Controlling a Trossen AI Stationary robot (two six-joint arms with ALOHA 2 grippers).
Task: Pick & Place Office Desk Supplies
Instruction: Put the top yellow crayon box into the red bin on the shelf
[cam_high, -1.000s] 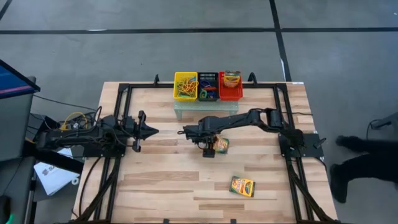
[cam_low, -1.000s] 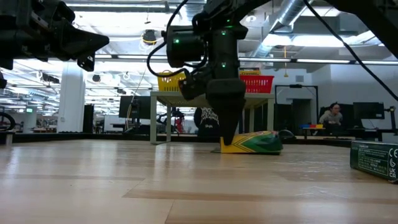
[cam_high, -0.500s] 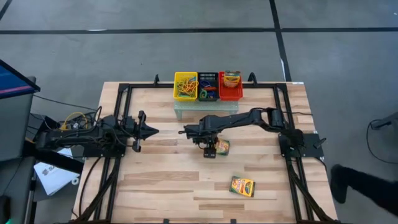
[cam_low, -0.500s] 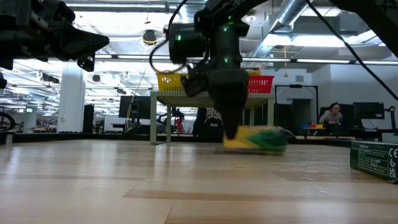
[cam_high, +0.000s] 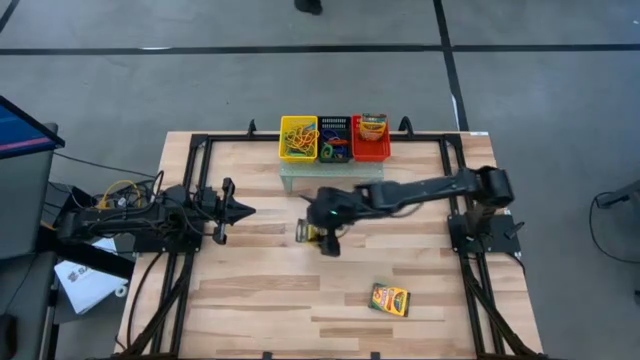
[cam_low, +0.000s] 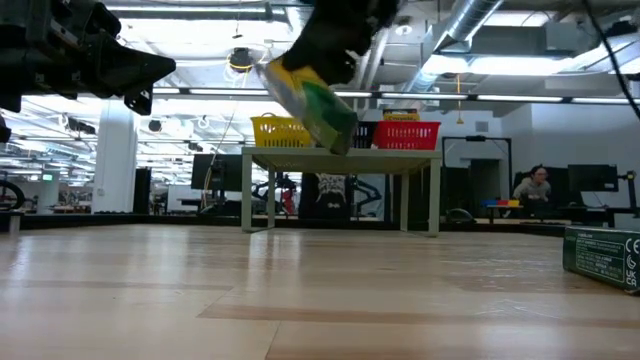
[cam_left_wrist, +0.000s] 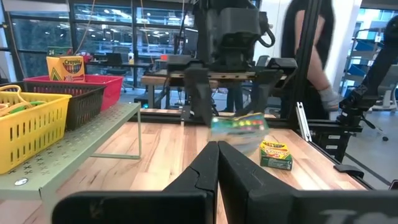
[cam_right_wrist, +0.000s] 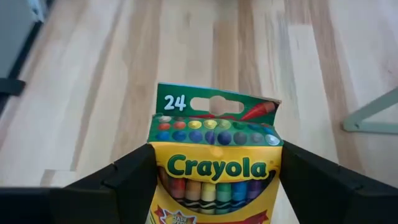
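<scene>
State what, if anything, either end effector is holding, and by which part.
The right end effector holds a crayon box by its two side edges, lifted clear of the table. The left end effector is shut and holds nothing.

Right arm stretched left across table middle, right gripper (cam_high: 322, 232) raised off the surface, fingers clamped on a crayon box (cam_right_wrist: 214, 168), left arm folded at left edge, left gripper (cam_high: 243, 210) closed, idle.
</scene>
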